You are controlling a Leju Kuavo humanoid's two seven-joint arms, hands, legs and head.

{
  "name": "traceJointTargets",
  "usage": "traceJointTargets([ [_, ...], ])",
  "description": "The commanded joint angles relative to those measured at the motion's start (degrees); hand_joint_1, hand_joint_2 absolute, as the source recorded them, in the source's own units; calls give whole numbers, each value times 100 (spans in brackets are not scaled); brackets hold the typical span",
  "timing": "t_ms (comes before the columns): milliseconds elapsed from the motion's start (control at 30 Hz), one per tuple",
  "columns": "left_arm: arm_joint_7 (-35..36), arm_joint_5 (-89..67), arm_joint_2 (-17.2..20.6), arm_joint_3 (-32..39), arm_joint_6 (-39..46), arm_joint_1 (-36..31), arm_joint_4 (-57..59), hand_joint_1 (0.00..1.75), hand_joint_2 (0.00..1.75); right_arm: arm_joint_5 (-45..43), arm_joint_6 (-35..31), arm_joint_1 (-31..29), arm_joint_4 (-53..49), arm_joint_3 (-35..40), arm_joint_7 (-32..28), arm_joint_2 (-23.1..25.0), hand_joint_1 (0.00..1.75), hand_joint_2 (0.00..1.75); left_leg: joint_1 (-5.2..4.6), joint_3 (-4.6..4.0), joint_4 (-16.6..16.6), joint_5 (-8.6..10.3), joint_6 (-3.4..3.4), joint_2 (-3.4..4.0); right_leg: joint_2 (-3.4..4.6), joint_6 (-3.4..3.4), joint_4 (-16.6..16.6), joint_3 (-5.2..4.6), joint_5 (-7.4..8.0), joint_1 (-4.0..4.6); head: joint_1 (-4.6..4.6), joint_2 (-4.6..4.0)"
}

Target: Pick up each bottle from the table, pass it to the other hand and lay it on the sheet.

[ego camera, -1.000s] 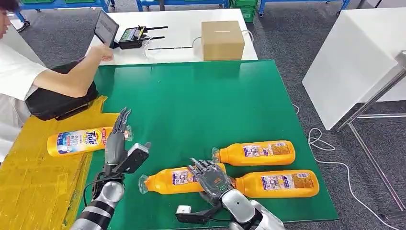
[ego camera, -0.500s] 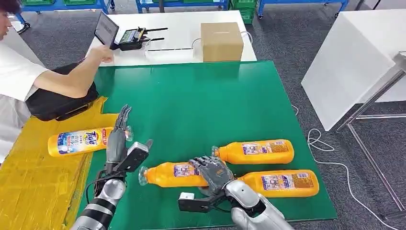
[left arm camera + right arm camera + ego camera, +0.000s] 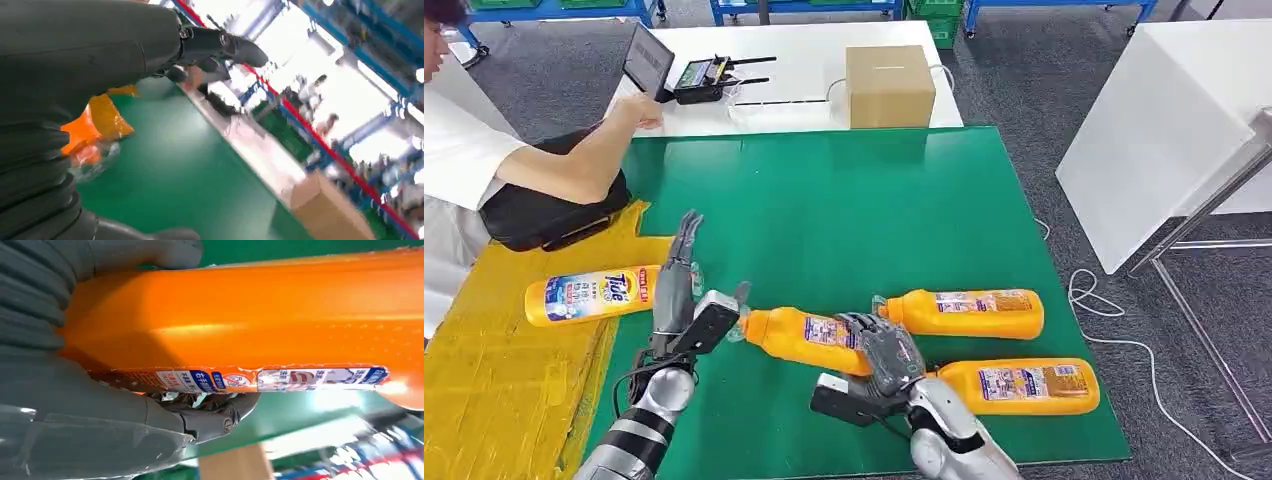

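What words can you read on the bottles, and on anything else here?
"Tide": on the label of the bottle lying on the yellow sheet.
Held bottle in the right hand: label print too small to read, also in the right wrist view.
Two other bottles on the green mat: labels too small.
Cardboard box: no readable text.

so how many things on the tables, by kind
orange bottles: 4 — one on the yellow sheet at, one held by the right hand at, two on the green mat at and
cardboard box: 1
tablet: 1
black bag: 1
controller: 1
total: 8
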Motion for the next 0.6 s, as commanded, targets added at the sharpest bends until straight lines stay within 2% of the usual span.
traceJointTargets([
  [33, -82, 244, -30, -8, 33, 264, -350, 0, 175, -1179, -799, 743, -1513, -826, -1385, 358, 175, 175, -1, -14, -2, -7, -3, 0, 1, 2, 3, -14, -5, -5, -9, 0],
  [133, -82, 244, -30, -8, 33, 264, -350, 0, 175, -1179, -799, 743, -1513, -826, -1385, 358, 175, 175, 0, -25, 0, -2, -1, -17, -16, 4, -3, -28, -4, 1, -2, 0],
  [267, -110, 817, -113, 128, -132, 184, -268, 0, 175, -2035, -783, 861, -1724, -991, -2109, 449, 175, 175, 3, -28, 0, -3, -1, -14, -17, 3, -5, -27, -3, 1, -7, 0],
  [400, -61, 1562, -157, 241, -580, -7, -63, 0, 175, -2542, -594, 895, -1863, -1043, -2334, 481, 175, 175, 7, -27, 1, -4, -4, -21, -22, 4, -8, -24, -2, 5, -7, 0],
  [500, 275, 2328, -86, 175, -1578, -140, 84, 0, 175, -2778, -573, 866, -1834, -1117, -2429, 533, 175, 175, 4, -28, 1, -2, -3, -18, -19, 3, -7, -28, -1, 3, -7, 0],
  [567, 705, 3365, 214, -97, -3274, -165, 102, 0, 175, -2850, -543, 819, -1781, -1117, -2466, 514, 175, 175, 4, -25, -2, -1, -4, -19, -20, 2, -9, -26, -1, 4, -7, 0],
  [600, 680, 3735, 404, -271, -4094, -125, 39, 0, 175, -2877, -510, 782, -1733, -1105, -2494, 502, 175, 175, 5, -21, -4, -1, -4, -24, -26, 4, -11, -21, -2, 4, -7, 0],
])
